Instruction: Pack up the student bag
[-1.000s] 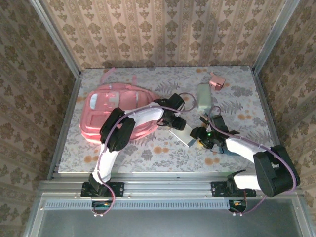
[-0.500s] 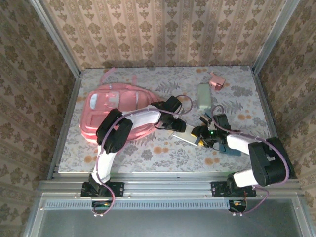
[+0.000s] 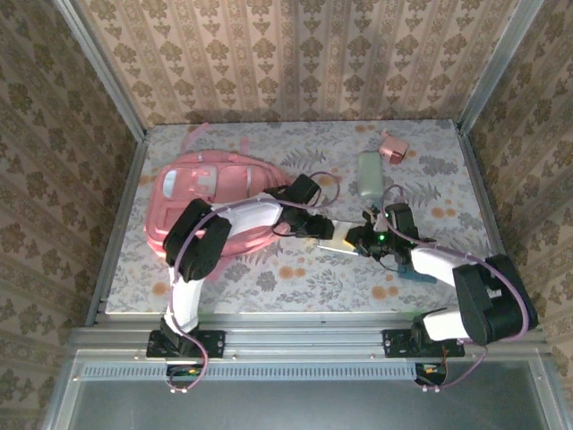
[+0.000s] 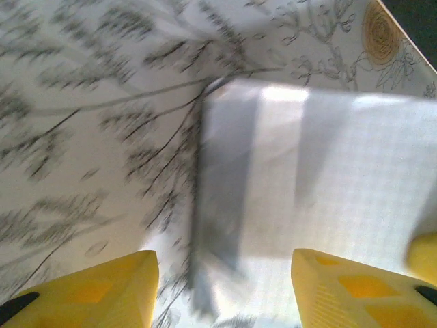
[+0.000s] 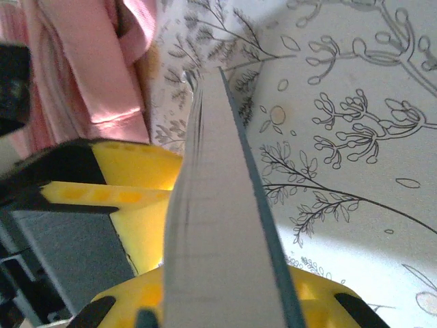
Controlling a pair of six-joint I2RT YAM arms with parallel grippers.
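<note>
Floral cloth (image 3: pixel 269 278) covers the table between wallpapered walls; both arms rise from the near edge and bend inward, elbows out, meeting over the middle of the cloth. Between them is a thin notebook (image 3: pixel 338 235) with a pale gridded cover. The right gripper (image 3: pixel 360 240) takes its right-hand edge; that wrist view looks straight along the book's edge, a yellow finger (image 5: pixel 307 297) against each face, so I read it as clamped on the notebook; whether the book is clear of the cloth I cannot tell. The left gripper (image 3: pixel 324 230) hovers at the opposite end with jaws apart; one finger (image 4: pixel 95 287) is over bare cloth, the other over the cover, grasping nothing.

Farther left, the student bag (image 3: pixel 210 193) lies flat, front pockets up, near the notebook; the left forearm crosses above its right edge; whether its main zip is open is hidden. Beyond, toward the far right, a pale oblong case (image 3: pixel 370 175) and a small pink box (image 3: pixel 393 146) lie close together.

The step looks like getting the notebook into the bag; next it must swing left to the bag's mouth, with the free left gripper probably taking the book's other end.
</note>
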